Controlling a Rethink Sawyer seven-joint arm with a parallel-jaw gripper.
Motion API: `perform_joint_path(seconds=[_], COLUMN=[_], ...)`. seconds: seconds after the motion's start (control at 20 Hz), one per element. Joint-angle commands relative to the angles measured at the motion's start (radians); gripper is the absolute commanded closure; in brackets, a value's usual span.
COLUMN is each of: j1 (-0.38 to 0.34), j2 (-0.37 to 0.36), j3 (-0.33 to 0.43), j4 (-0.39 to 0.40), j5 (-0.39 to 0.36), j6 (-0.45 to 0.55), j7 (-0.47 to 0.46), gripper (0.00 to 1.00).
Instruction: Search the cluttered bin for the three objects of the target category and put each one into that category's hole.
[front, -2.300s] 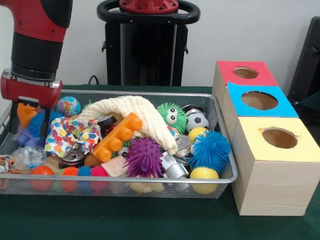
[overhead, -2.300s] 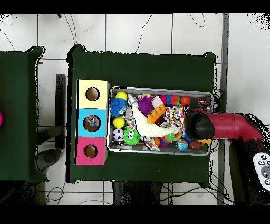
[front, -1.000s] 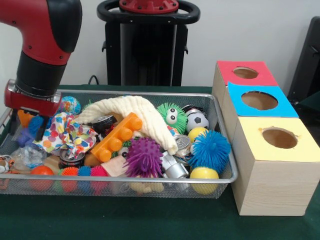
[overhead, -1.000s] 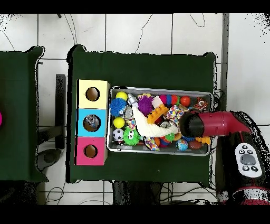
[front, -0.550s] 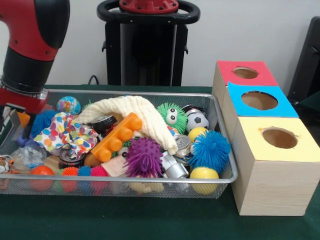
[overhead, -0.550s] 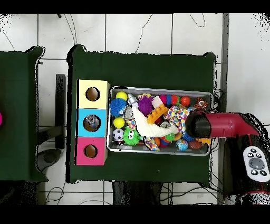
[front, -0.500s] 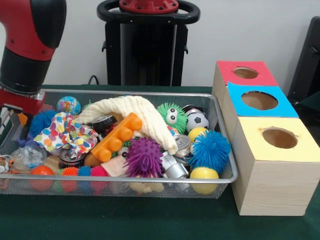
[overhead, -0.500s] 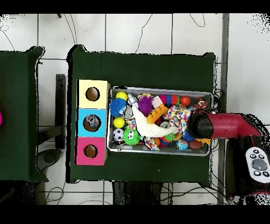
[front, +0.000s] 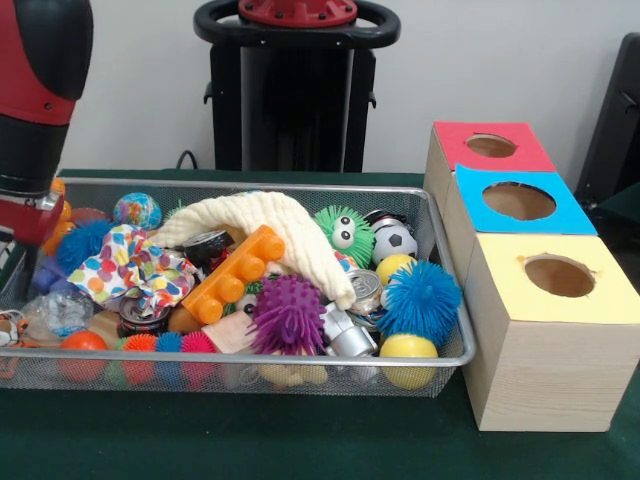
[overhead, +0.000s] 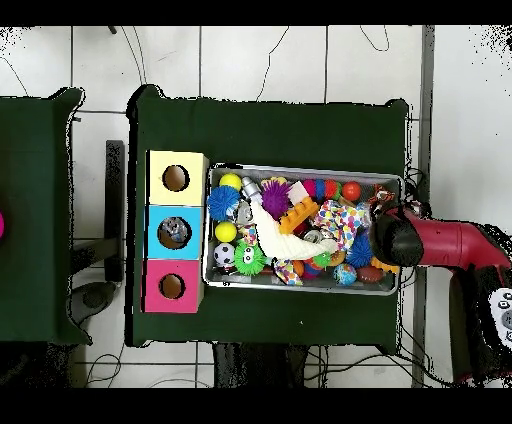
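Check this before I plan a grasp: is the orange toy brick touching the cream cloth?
Touching. In the front view the orange toy brick lies directly against the cream cloth, no gap between.

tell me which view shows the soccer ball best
The front view: the soccer ball sits unobstructed beside the green spiky ball, with its black-and-white patches clear. The overhead view shows it only as a tiny blob near the bin's corner by the pink box.
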Motion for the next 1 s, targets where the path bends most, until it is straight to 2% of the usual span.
perform_joint_path(seconds=[0.05,0.25,0.7,0.9,1.0], j1=[-0.018,-0.033,-0.013,-0.004,0.017], j2=[0.075,0.087,0.070,0.083,0.089], j3=[0.164,0.187,0.166,0.140,0.103], j4=[0.074,0.079,0.081,0.067,0.053], j5=[0.016,0.011,-0.008,0.007,0.008], j6=[-0.011,-0.012,0.018,0.095,0.142], j7=[-0.079,-0.082,-0.071,-0.076,-0.065], gripper=[0.00,0.00,0.00,0.00,0.00])
